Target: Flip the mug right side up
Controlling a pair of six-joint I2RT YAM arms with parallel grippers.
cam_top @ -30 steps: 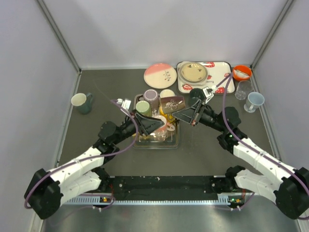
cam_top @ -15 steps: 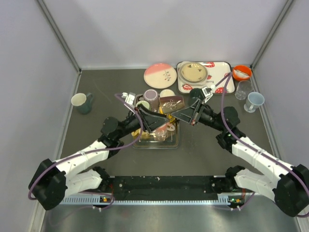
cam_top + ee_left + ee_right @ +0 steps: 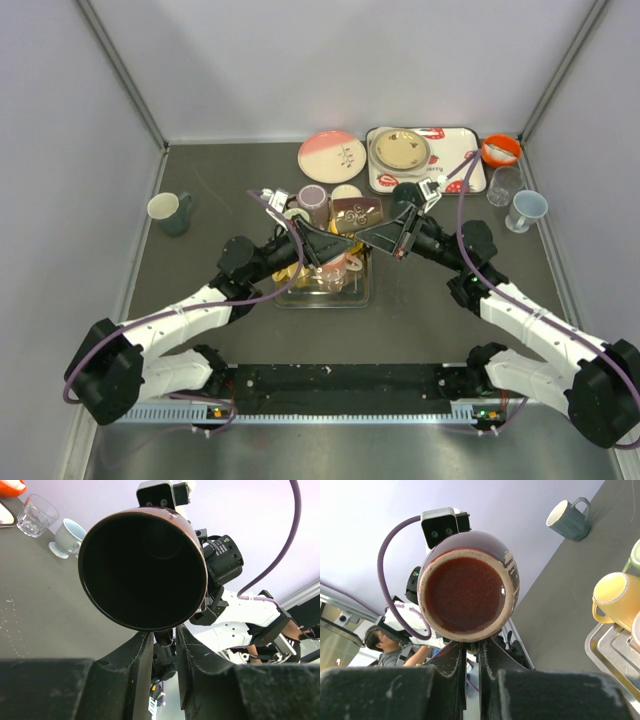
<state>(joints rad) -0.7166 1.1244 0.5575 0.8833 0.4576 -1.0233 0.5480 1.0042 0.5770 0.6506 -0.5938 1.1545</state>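
The brown mug (image 3: 357, 213) hangs in the air over the far end of the metal tray (image 3: 325, 297), lying on its side between my two grippers. My right gripper (image 3: 374, 233) is shut on the mug's handle. The right wrist view shows the mug's unglazed base (image 3: 467, 587) just above that gripper (image 3: 474, 647). My left gripper (image 3: 336, 237) is close on the mug's other side. The left wrist view looks into the mug's dark mouth (image 3: 142, 565). That gripper (image 3: 164, 640) is narrowly open, and the handle sits in the gap between its fingers.
The tray holds several mugs, among them a yellow one (image 3: 615, 597). A teal mug (image 3: 170, 211) stands at the far left. A pink plate (image 3: 332, 156), a strawberry tray (image 3: 472, 180), an orange bowl (image 3: 501, 150), a glass (image 3: 505, 186) and a pale blue cup (image 3: 527, 209) line the back right.
My left gripper has risen from over the tray and moved right and away up to the mug. The right gripper and the mug have barely moved.
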